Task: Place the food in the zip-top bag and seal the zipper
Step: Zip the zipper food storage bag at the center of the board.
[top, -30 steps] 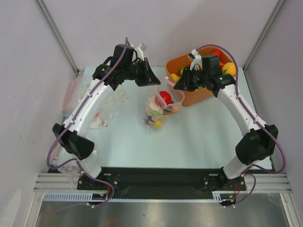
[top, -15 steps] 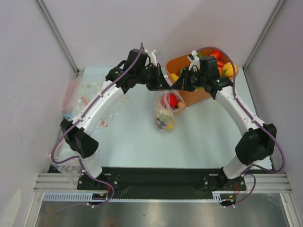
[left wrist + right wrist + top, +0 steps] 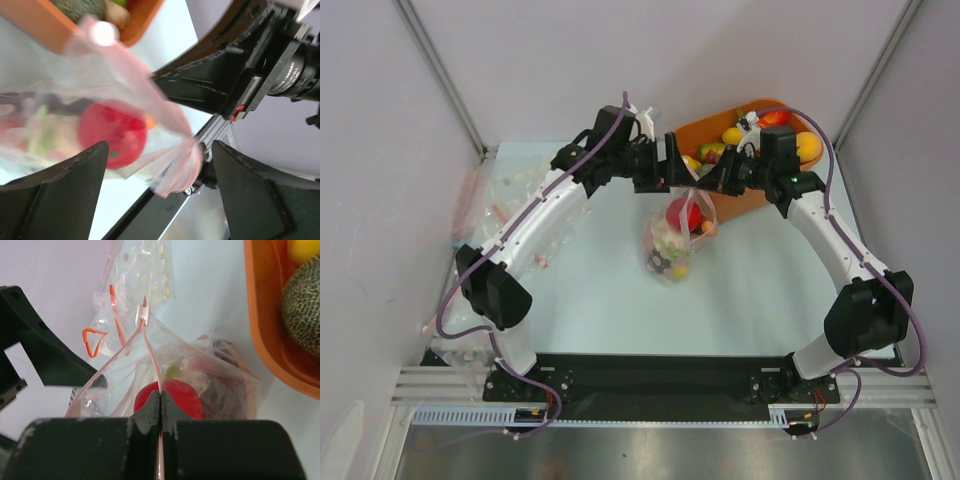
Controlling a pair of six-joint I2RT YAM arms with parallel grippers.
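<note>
Clear zip-top bag [image 3: 172,342], food [image 3: 175,392] inside

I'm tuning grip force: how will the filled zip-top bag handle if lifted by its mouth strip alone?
Probably floppy: the zip-top bag droops crinkled below the zipper pinched by the right gripper. Likely bottom-heavy and apt to swing, since the red fruit and other food bunch inside. The thin glossy film may slip.

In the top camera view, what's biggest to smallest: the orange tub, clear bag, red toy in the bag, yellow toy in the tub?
Largest to smallest:
orange tub
zip-top bag
red toy
yellow toy
The tub is partly hidden, yet looks largest.
</note>
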